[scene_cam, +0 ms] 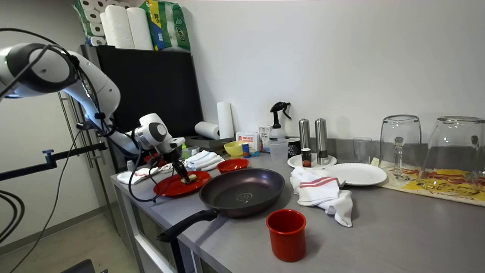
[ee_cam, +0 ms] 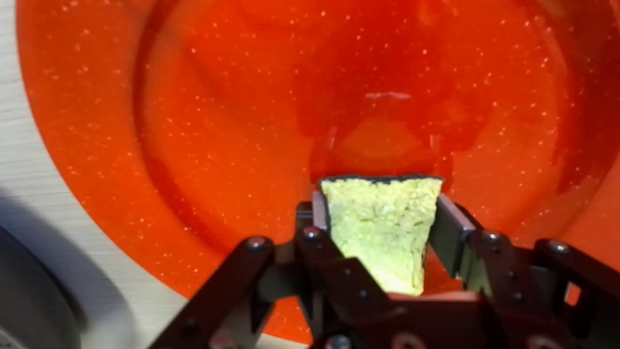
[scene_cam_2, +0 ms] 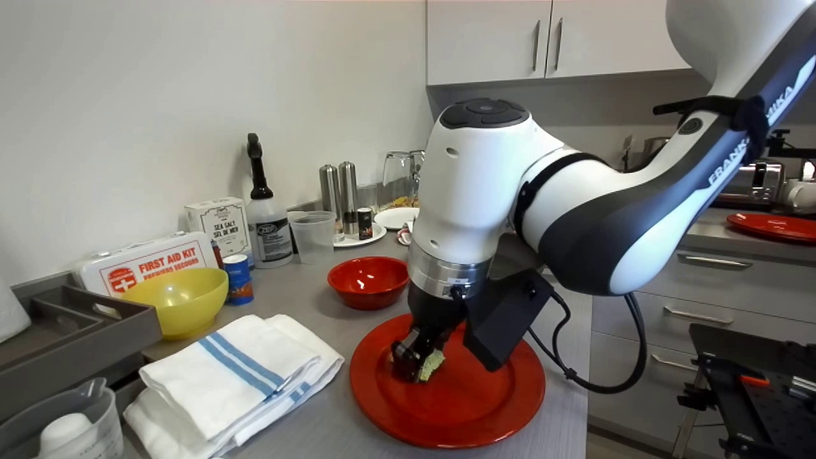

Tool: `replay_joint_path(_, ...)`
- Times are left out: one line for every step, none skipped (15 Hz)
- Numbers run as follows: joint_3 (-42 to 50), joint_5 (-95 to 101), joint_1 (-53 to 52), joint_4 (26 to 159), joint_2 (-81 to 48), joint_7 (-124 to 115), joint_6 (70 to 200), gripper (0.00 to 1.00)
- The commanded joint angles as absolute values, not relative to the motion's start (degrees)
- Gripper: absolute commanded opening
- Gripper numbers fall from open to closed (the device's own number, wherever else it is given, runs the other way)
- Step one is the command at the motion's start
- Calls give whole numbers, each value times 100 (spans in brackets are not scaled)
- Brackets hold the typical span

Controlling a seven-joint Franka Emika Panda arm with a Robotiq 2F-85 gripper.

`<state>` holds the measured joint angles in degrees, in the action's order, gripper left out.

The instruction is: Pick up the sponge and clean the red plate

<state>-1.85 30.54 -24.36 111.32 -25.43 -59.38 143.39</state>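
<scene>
Inspected left to right in an exterior view. Found first on the worktop [scene_cam_2: 319,424]: a yellow bowl [scene_cam_2: 185,309], folded white towels [scene_cam_2: 242,363] with blue stripes, then a small red bowl [scene_cam_2: 368,287]. Found next to the right: the tool [ee_cam: 385,213], directed downward and grasping the sponge [ee_cam: 380,237], pinching it at two opposite sides in the wrist view. Located, as to the sponge, on the inner face of the red plate [scene_cam_2: 459,401], near the middle. Touching the plate; held against it. Noted as pale yellow-green with a dark layer along an edge. Judged at the wiping stage, or about to enter it.

Expected to handle as light, soft and easily squeezed; liable to bend or twist under sideways drag. Best gripped by opposite sides, as here, leaving the lower face clear for scrubbing. To be kept from sinking too deep into the tool, for risk of scraping the glossy surface. As for the plate: probably stiff, smooth, chippable and ready to slide under hard pressure. Found last, far right: a second red plate [scene_cam_2: 774,227], well apart from the sponge.
</scene>
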Motion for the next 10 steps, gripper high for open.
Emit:
replay_joint_path(-43,3102,-2509,10759,-2839,-5876,14157,27)
replay_joint_path(-32,3085,-2508,10737,-2854,-5868,14147,27)
replay_joint_path(-33,3058,-2504,10727,-2860,-5858,14142,27)
replay_joint_path(-47,3021,-2504,10732,-2860,-5851,14126,27)
replay_joint_path(-94,2941,-2488,10759,-2849,-5822,14122,27)
replay_joint_path(-123,2891,-2484,10777,-2842,-5812,14113,27)
replay_joint_path(-168,2821,-2474,10809,-2825,-5795,14112,27)
replay_joint_path(-205,2765,-2473,10840,-2804,-5788,14115,27)
replay_joint_path(-260,2680,-2461,10867,-2784,-5752,14114,27)
replay_joint_path(-328,2561,-2437,10886,-2765,-5693,14108,27)
